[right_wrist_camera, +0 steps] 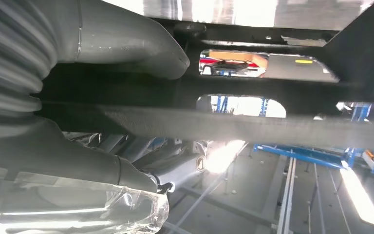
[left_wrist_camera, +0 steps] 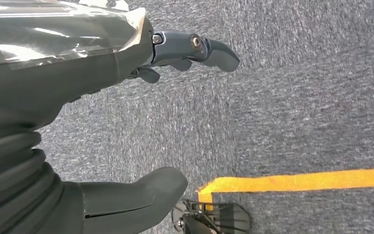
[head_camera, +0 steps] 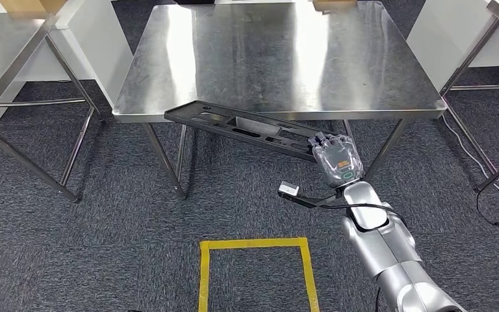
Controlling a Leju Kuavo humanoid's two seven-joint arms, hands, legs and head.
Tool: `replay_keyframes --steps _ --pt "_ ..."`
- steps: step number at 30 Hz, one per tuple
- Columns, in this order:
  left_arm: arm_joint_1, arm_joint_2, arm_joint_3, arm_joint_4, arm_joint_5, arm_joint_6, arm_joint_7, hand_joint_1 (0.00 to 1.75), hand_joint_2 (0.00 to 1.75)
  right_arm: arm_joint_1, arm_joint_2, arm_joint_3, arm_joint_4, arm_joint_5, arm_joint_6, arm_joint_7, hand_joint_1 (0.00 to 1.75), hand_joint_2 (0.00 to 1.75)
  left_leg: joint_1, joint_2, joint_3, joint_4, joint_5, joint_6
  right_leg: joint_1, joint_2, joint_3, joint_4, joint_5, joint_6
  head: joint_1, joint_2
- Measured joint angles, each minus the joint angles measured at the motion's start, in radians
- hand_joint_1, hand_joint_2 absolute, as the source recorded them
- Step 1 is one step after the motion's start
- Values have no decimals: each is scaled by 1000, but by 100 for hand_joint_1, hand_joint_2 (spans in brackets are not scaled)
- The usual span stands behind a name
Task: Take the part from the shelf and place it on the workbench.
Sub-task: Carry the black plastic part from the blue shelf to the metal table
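A: Where is the part (head_camera: 247, 127) sitting at this point?

B: It is hanging in the air just below the near edge of the workbench (head_camera: 279, 62), not yet on it. The right hand (head_camera: 338, 159) is gripping its right end, and the long black piece is stretching away to the left, its far tip reaching up toward the table's edge.

A: And the grip itself?

B: In the right wrist view the thumb (right_wrist_camera: 141, 46) is pressing on one face of the dark panel while the fingers (right_wrist_camera: 102, 163) are wrapping under the other, so the hand is clamping it. The left hand (left_wrist_camera: 92, 63) is hanging over the carpet (left_wrist_camera: 297, 97) beside a yellow floor line (left_wrist_camera: 297, 180), thumb and fingers apart, carrying nothing.

A: How is it likely handling?

B: I am judging it as a stiff moulded plastic panel with cut-out openings, fairly light for its length. It is not drooping, which suggests rigidity. Still, being held at one end, it is probably levering hard against the fingers, and the smooth surface may be letting it twist.

A: A better place to hold?

B: Nearer the middle, across a solid rib between the openings, would be balancing it better. Here, the free end is risking catching under the table's lip, so it looks like it needs lifting clear before going over the top
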Motion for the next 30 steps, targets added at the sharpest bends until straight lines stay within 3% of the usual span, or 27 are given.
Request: replay_keyframes --steps 2,4,5,6,7,9,11,14,16,19,20,21,22,24,25,26,27,28,30 --pt "0 1 0 0 1 1 -1 0 175 -3 -1 0 0 0 0 2 175 175 7 1 -45 86 -40 -15 -6 2 10 -1 -8 -11 -4 0" --pt "2 0 0 0 2 1 -1 0 175 -2 1 1 0 4 -1 6 175 175 14 2 -132 224 -87 -28 -5 2 18 -1 -17 -18 -7 0" --pt "2 0 1 0 3 1 -1 0 175 -1 3 2 1 7 -1 8 175 175 17 2 -170 271 -91 -30 -4 3 23 -1 -22 -19 -7 0" --pt "4 0 1 0 4 1 -1 0 175 0 4 2 1 9 -1 10 175 175 18 2 -192 284 -76 -31 -4 4 30 -1 -28 -18 -7 0" --pt "4 0 2 0 5 2 -1 0 175 1 6 3 2 11 -1 12 175 175 19 2 -193 257 -40 -28 -3 5 39 -1 -35 -17 -7 0" --pt "5 2 5 0 5 2 -1 0 175 1 11 4 3 12 -1 13 175 175 14 2 -148 120 56 -11 -2 6 59 -3 -48 -13 -7 0" --pt "4 5 6 0 5 3 -1 0 175 -1 15 5 4 13 -2 15 175 175 4 4 -104 14 101 11 2 7 72 -7 -60 -5 -7 0" --pt "4 7 6 0 5 4 -1 0 175 -4 19 6 6 14 -4 16 175 175 -3 6 -78 -23 92 36 7 6 81 3 -59 20 -8 0" --pt "4 6 7 0 5 7 -1 0 175 -10 19 8 9 13 -5 11 175 175 -2 5 -52 -36 93 49 8 5 68 41 -76 24 -5 0" --pt "3 6 7 0 5 8 -2 0 175 -19 19 12 17 9 -6 6 175 175 -2 2 -37 -40 90 56 5 5 -36 216 -144 12 -2 0" --pt "4 5 7 0 5 8 -2 0 175 -19 19 12 20 9 -7 6 175 175 -2 1 -35 -39 86 56 3 5 -75 268 -158 15 -2 0" --pt "5 4 7 0 5 8 -3 0 175 -19 19 12 22 9 -7 6 175 175 -2 -1 -31 -39 81 54 2 4 -99 288 -157 24 -1 0" --pt "6 3 7 0 5 8 -3 0 175 -19 19 12 25 8 -8 6 175 175 -1 -3 -23 -37 74 51 0 4 -102 268 -138 38 0 0" --pt "8 0 8 0 4 8 -4 0 175 -19 19 13 31 7 -8 5 175 175 0 -6 -8 -29 55 40 -6 -1 -60 133 -56 69 2 0" --pt "7 0 9 0 4 7 -4 0 175 -20 18 13 34 6 -8 5 175 175 0 -7 -3 -22 44 34 -6 -4 -38 69 -28 71 3 0" --pt "6 0 10 0 3 6 -4 0 175 -20 19 14 36 7 -9 5 175 175 -1 -6 -2 -16 33 27 -4 -7 -22 28 -12 63 4 0" --pt "5 1 12 0 2 4 -4 0 175 -19 20 14 38 7 -11 6 175 175 -3 -5 -1 -10 25 21 -2 -8 -15 10 -7 48 3 0" --pt "4 1 13 0 1 3 -4 0 175 -19 21 15 40 8 -13 7 175 175 -4 -3 0 -5 19 16 1 -8 -13 12 -13 30 0 0" --pt "3 3 15 0 -2 2 -2 0 175 -17 23 15 42 10 -17 9 175 175 -2 -1 -4 10 13 9 -6 -5 -2 12 -11 8 -5 0"
